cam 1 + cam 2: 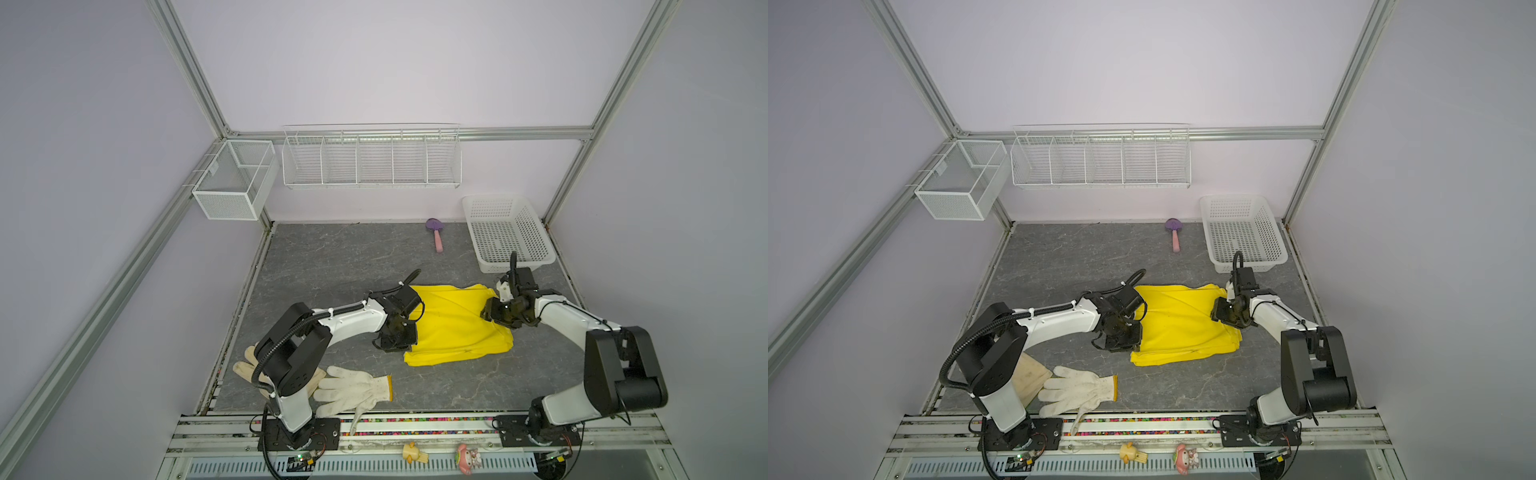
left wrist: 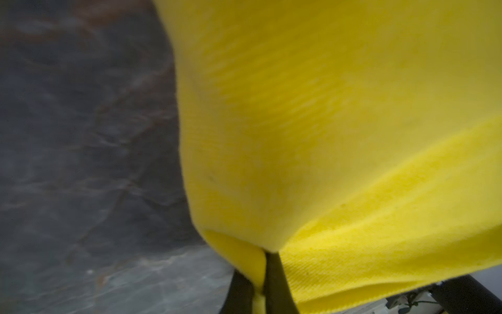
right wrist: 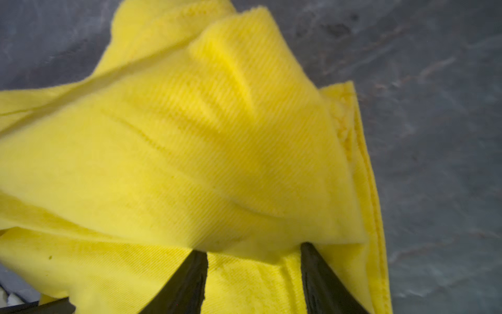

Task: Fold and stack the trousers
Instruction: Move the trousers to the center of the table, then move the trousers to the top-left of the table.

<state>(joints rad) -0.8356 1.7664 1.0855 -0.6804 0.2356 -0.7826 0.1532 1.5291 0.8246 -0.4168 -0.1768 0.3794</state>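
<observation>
Left wrist view, item 1: left claw (image 2: 256, 265) is pinching the 9 o'clock edge of the trousers (image 2: 326, 108), likely readying a fold. Item 2: right claw (image 3: 252, 248) is straddling the 3 o'clock edge, prongs spread. Trousers are lying part-folded, centre of table (image 1: 332, 266).

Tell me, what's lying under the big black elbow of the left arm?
A cream glove: its fingers poke out beside the left arm, which covers its middle. A white knitted glove lies next to it.
</observation>
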